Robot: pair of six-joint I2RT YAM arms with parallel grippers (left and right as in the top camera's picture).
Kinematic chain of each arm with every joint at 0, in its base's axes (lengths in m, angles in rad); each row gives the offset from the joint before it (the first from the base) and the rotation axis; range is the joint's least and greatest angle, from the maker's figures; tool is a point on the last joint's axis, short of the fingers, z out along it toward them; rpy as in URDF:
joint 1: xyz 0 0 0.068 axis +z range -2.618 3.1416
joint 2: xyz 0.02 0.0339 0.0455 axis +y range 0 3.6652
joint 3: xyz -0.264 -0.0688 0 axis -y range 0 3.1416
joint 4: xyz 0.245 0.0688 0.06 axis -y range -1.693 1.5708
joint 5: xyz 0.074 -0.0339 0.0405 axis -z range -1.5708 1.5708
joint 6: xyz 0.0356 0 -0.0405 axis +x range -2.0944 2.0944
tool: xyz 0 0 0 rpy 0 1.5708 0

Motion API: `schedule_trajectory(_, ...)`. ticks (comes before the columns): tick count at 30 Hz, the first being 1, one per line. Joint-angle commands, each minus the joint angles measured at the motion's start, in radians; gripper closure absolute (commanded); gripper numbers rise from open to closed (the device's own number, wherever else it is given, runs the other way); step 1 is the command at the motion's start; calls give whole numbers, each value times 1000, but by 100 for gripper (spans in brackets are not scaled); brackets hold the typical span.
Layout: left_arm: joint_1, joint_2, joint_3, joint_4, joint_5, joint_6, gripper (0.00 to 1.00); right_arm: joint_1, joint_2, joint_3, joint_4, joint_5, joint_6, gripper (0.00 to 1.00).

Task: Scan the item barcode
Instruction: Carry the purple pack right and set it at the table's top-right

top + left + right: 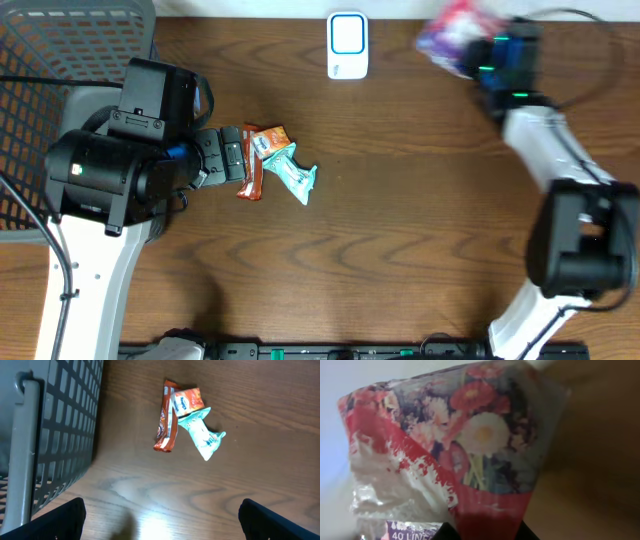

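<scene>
In the overhead view the floral packet [450, 32] is only a smear of pink, white and purple at the back edge of the desk [400, 240], right of centre. It sits near the white scanner [347, 45] but apart from it, and its outline cannot be read there. The right wrist view is almost filled by it. It is crinkled clear plastic printed with red, pink and white flowers on a dark ground, with a red band below and white contents showing through on the left. A purple label at the bottom edge is cut off after "40 LIN".

The right end effector [485, 534] shows only as a dark tip at the frame's bottom edge, nearly closed and pinching the packet's lower edge.

Only two black fingertips of the left end effector [162, 527] show, in the bottom corners. They are spread wide and hold nothing.

Ahead of it lie a brown-orange snack bar [166, 417], an orange sachet [187, 400] and a teal wrapper [204, 435], all overlapping. The wire basket [60, 420] is cropped at the left.
</scene>
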Motion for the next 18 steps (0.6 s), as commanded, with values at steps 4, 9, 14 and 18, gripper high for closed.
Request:
schedule_trajectory(4,3,0,0,-3,-5,-15,2,-229,-24,6,-267,89,424,99)
schedule_trajectory(9,3,0,0,-3,-5,-15,2,-302,19,4,-264,103,446,98)
schedule_trajectory(14,3,0,0,-3,-5,-15,2,-317,58,4,-127,106,335,91)
schedule_trajectory(18,3,0,0,-3,-5,-15,2,-320,54,7,40,89,140,83)
